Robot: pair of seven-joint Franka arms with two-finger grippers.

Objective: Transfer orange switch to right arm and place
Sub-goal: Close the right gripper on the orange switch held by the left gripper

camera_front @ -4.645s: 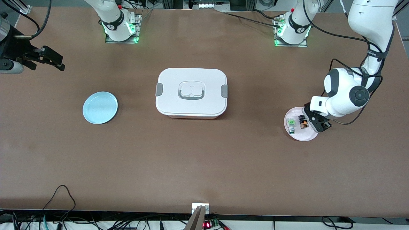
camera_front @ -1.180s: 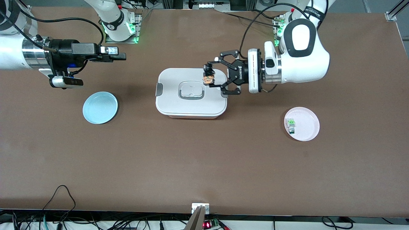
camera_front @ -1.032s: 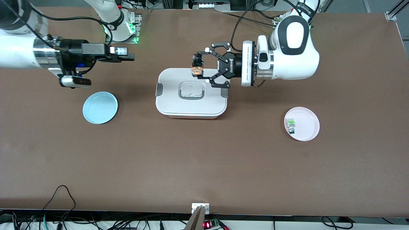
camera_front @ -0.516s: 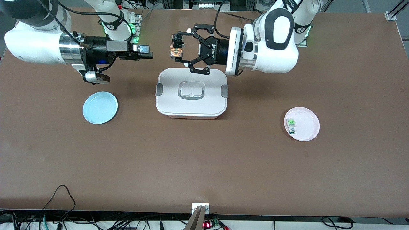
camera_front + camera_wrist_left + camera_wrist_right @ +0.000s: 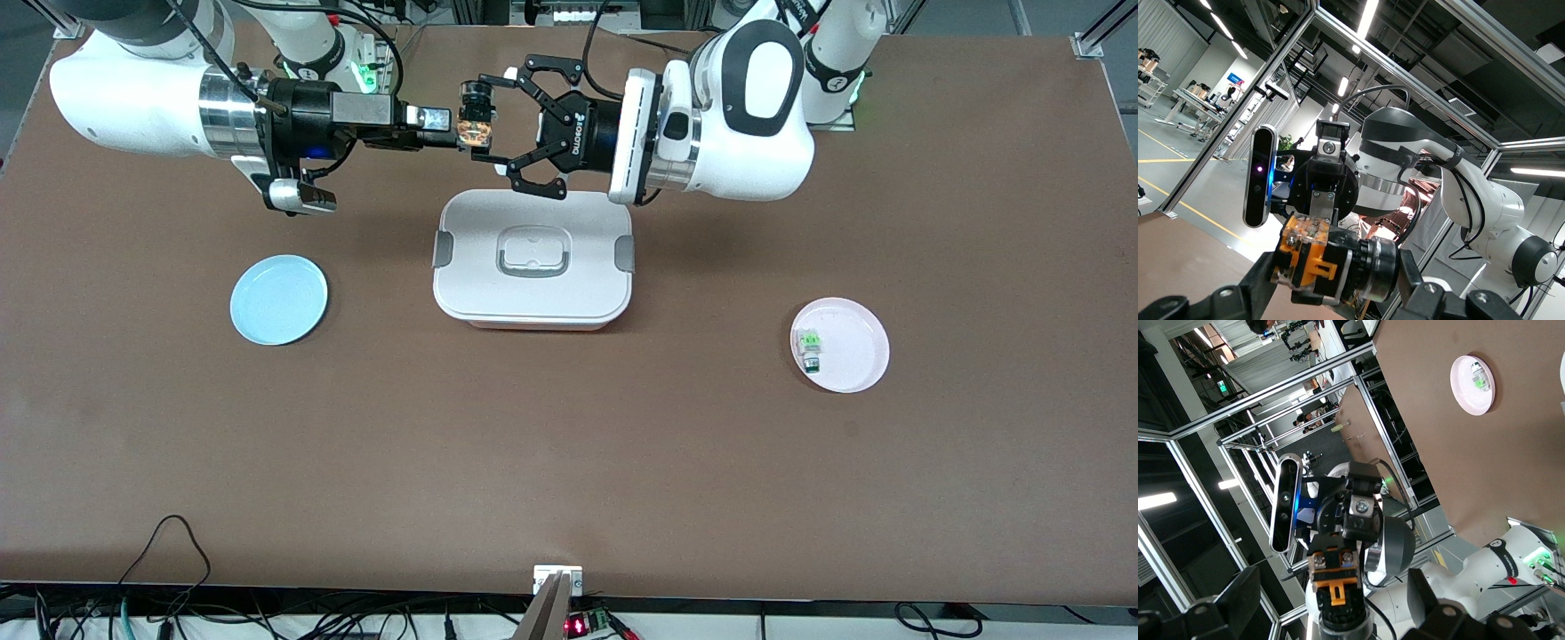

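Observation:
The orange switch (image 5: 476, 124) is up in the air, gripped by my left gripper (image 5: 485, 122), the claw-like one, which is shut on its two ends. They hang over the table between the white box and the arm bases. My right gripper (image 5: 447, 133), slim and black, points at the switch with its tips right by it. In the right wrist view the switch (image 5: 1338, 587) shows between my right gripper's (image 5: 1335, 613) wide-open fingers (image 5: 1238, 600). In the left wrist view the switch (image 5: 1315, 263) sits in my left gripper (image 5: 1338, 283), with the right arm's wrist close by it.
A white lidded box (image 5: 533, 258) stands mid-table. A pale blue plate (image 5: 278, 300) lies toward the right arm's end. A pink plate (image 5: 855, 364) toward the left arm's end holds a small white-and-green part (image 5: 809, 348).
My left gripper lifted the switch off the pink plate and carried it over the box toward the right arm. My right gripper moved in until its tips reached the switch.

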